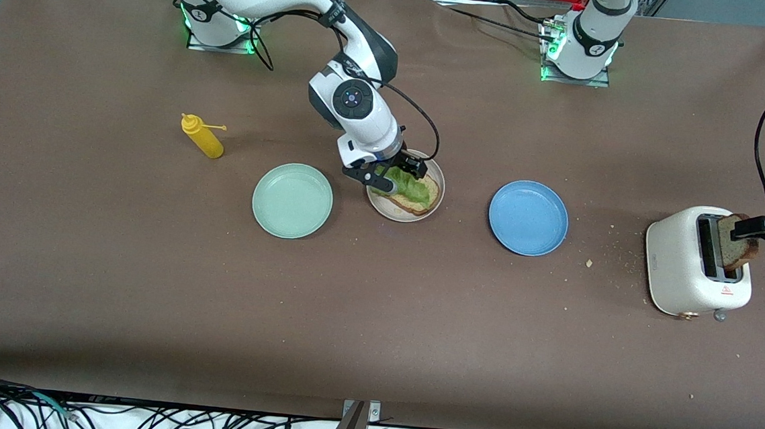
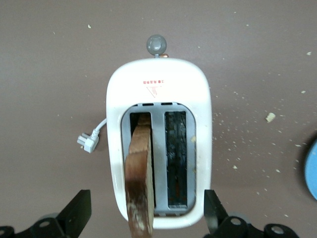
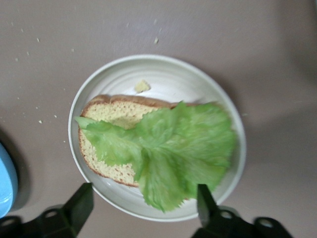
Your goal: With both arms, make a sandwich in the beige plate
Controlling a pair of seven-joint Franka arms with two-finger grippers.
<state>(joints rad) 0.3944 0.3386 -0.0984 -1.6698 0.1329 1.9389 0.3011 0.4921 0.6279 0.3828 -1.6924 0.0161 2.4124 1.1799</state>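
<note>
At the front view's centre, the beige plate (image 1: 403, 211) holds one tan, brown-crusted bread slice (image 1: 420, 198) lying flat under a ruffled lettuce leaf (image 1: 406, 182). The right gripper (image 1: 393, 177) hovers over it, jaws wide. At right edge, the left gripper (image 1: 758, 229), wide, straddles an upright bread slice (image 1: 738, 247) in the toaster (image 1: 685, 262).

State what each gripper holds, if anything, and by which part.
Nothing is held. The right gripper stands open over the lettuce on the beige plate. The left gripper stands open astride the bread slice in the toaster.
</note>
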